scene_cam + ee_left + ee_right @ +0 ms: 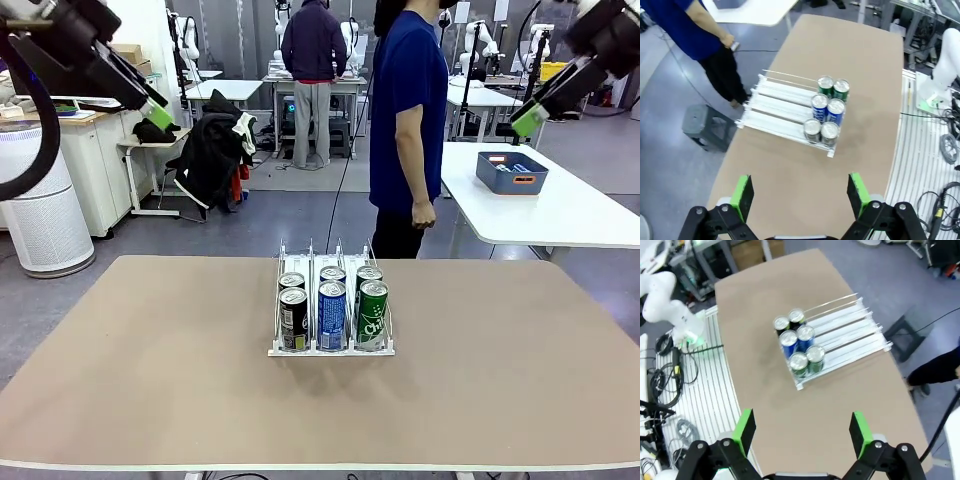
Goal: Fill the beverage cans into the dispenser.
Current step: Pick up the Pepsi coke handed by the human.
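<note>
Nearest you in both wrist views are green pads (742,192) spread wide: your left tool (800,192) is open and holds nothing; your right tool (802,432) is the same; both hang high over the surface (150,370), well apart from the work. Below them, in the middle of the surface, sits the dispenser (777,100); six cans stand upright in it, two to a lane, packed at the end on your side; black cans (294,320) in the left lane, blue cans (332,316) in the middle, green cans (373,315) in the right. Each pair stands close, front to back, seemingly touching; the far stretch of every lane, toward the person (408,120), is bare. Every can on the surface is in a lane, so I'd judge the filling done for the stock at hand; room remains if more arrive. A bin (511,172) rests on the far white table (580,215); what it holds is too small to tell; if cans are there, they are what is left. The person stands side-on at the far edge, one hand hanging at the side.
</note>
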`<state>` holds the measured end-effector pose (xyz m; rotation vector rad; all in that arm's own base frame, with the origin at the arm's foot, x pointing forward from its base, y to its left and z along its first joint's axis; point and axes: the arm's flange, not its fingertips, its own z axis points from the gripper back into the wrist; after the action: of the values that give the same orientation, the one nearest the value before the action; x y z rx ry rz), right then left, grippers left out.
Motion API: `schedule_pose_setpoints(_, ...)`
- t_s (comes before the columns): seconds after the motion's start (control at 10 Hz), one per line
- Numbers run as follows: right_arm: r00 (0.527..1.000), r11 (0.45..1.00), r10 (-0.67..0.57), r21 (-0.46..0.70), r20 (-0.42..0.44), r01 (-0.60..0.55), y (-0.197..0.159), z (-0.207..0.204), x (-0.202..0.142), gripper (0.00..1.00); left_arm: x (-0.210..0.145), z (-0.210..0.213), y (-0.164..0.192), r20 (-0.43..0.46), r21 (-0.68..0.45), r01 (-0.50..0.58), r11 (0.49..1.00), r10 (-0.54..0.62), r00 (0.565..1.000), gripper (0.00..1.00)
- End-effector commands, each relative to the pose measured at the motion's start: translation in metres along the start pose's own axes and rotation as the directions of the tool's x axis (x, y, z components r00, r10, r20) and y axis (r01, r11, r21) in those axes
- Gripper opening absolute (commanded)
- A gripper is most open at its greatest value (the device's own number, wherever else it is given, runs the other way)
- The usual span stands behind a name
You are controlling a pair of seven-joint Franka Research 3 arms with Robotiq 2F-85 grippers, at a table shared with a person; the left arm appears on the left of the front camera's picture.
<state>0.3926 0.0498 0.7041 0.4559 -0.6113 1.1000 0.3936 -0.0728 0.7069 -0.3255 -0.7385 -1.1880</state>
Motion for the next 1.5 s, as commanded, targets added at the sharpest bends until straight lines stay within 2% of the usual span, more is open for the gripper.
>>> schedule_pose_setpoints(0.0,0.997,0.998,0.019,-0.067,0.074,-0.014,-0.002,0.001,0.000,1.00,0.001,0.011,-0.008,-0.015,0.111,0.031,0.993,-0.029,0.999,1.00)
schedule_pose_setpoints(0.3,0.987,0.982,0.034,-0.191,0.159,-0.003,-0.002,0.009,0.004,1.00,0.004,0.017,-0.014,-0.035,0.181,-0.006,0.984,0.012,0.999,1.00)
schedule_pose_setpoints(0.4,0.986,0.982,0.033,-0.191,0.162,-0.001,-0.003,0.011,0.005,1.00,0.003,0.013,-0.015,-0.054,0.154,0.006,0.988,0.002,0.999,1.00)
schedule_pose_setpoints(0.5,0.985,0.981,0.016,-0.195,0.170,0.017,0.001,0.005,0.003,1.00,0.010,0.026,-0.008,-0.010,0.148,0.023,0.989,-0.022,1.000,1.00)
schedule_pose_setpoints(0.6,0.991,0.983,0.008,-0.185,0.130,0.016,-0.009,0.022,0.009,1.00,0.010,0.026,-0.008,-0.010,0.148,0.023,0.989,-0.022,1.000,1.00)
schedule_pose_setpoints(1.1,0.991,0.983,0.008,-0.185,0.130,0.016,-0.009,0.022,0.009,1.00,0.011,0.027,-0.009,-0.020,0.157,0.020,0.987,-0.017,1.000,1.00)
schedule_pose_setpoints(1.2,0.991,0.983,0.008,-0.185,0.130,0.016,-0.009,0.022,0.009,1.00,0.015,0.027,-0.010,-0.037,0.142,-0.002,0.990,0.008,0.999,1.00)
schedule_pose_setpoints(1.4,0.990,0.980,0.009,-0.197,0.138,0.019,-0.008,0.021,0.009,1.00,0.021,0.030,-0.013,-0.018,0.123,-0.033,0.992,0.035,0.999,1.00)
